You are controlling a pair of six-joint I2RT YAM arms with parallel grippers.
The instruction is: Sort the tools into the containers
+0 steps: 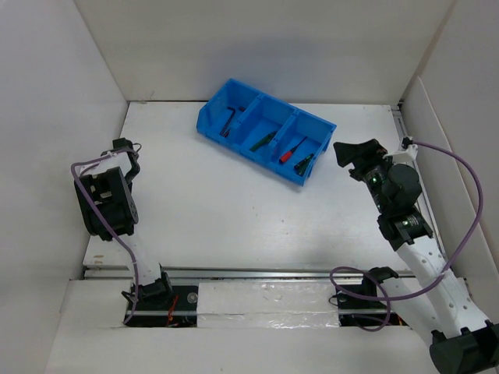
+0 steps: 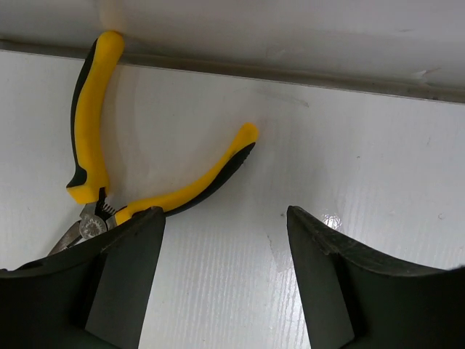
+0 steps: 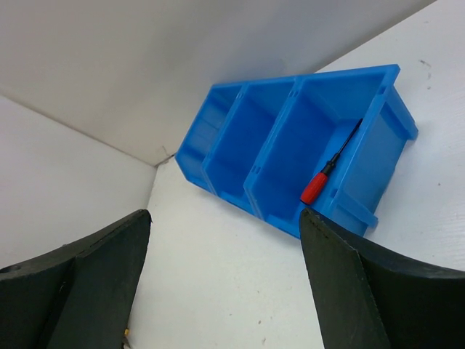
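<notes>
Left end effector apart, empty; yellow pliers flat on worktop at its 10 o'clock, by the wall. Right end effector apart, empty; blue bin at its 12 o'clock, red screwdriver in end compartment.

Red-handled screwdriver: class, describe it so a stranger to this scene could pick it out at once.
Find the blue three-compartment bin at the far side of the table. The red-handled screwdriver lies in its right-end compartment. Its neighbour there, a green-handled tool, differs in handle colour.
</notes>
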